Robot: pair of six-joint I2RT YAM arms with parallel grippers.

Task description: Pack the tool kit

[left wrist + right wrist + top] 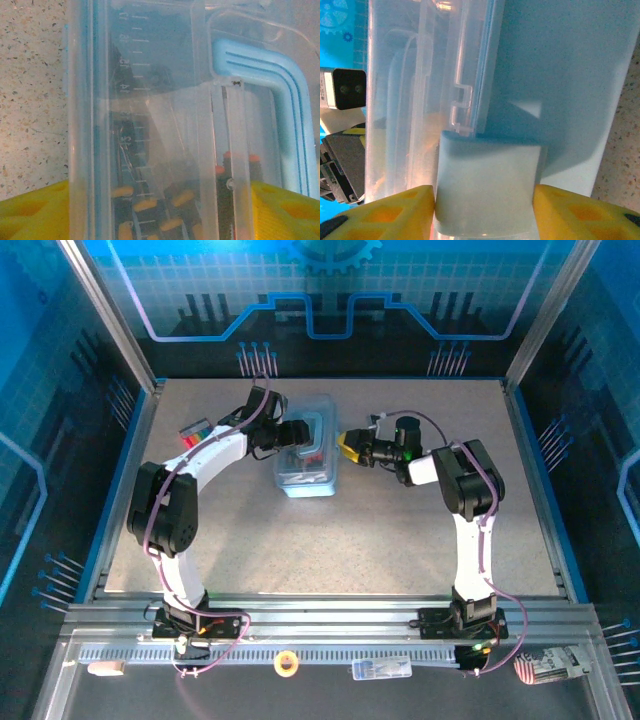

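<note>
Pinches latch [487, 165] at 3 o'clock of box [308, 445] with right gripper [485, 205]. Straddles box at 9 o'clock with left gripper [159, 212]; cannot tell if clamped.

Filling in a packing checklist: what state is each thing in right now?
Tool box: lid on, tools inside.
Blue latch: pinched between right fingers.
Right gripper: shut on blue latch.
Left gripper: fingers straddle the box; grip unclear.
Coloured items: on table, unpacked.

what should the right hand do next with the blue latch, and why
Probably swing the blue latch onto the clear box lid's catch: it sits between the fingers of the right hand and looks not yet snapped shut.
</note>
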